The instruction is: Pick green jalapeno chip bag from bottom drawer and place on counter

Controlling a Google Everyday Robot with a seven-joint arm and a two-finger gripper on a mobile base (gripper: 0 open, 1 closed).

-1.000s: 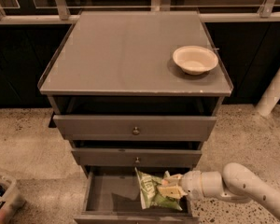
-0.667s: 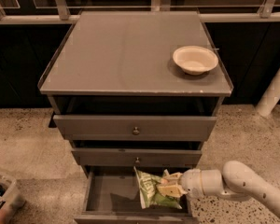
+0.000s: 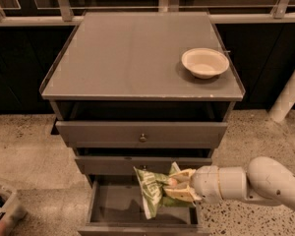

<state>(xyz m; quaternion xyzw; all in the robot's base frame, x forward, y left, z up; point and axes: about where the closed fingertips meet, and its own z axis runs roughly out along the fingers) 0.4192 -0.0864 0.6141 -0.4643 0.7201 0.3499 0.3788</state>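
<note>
Jaws are clamped on the green jalapeno chip bag [image 3: 150, 190]. The pale fingers [image 3: 183, 174] pinch its right end, one above and one below. The gripper [image 3: 176, 185] sits over the right half of the bottom drawer [image 3: 115, 204], and the white arm [image 3: 246, 183] reaches in from the right. The bag hangs crumpled, its top against the front of the middle drawer [image 3: 108, 164] and its lower end down over the bottom drawer's grey floor. I can't tell whether it touches there.

Three drawers in the stack, all pulled out some way, and the bottom one is the furthest out. One round knob [image 3: 142, 137] shows on the top drawer [image 3: 98, 132].

Up on the counter [image 3: 123, 53] stands one pale bowl [image 3: 205, 62], near the right edge, only its own inside showing. One bag, one bowl.

At the lower left, a bin [image 3: 4, 211] stands on the speckled floor; its contents are too dim to name.
</note>
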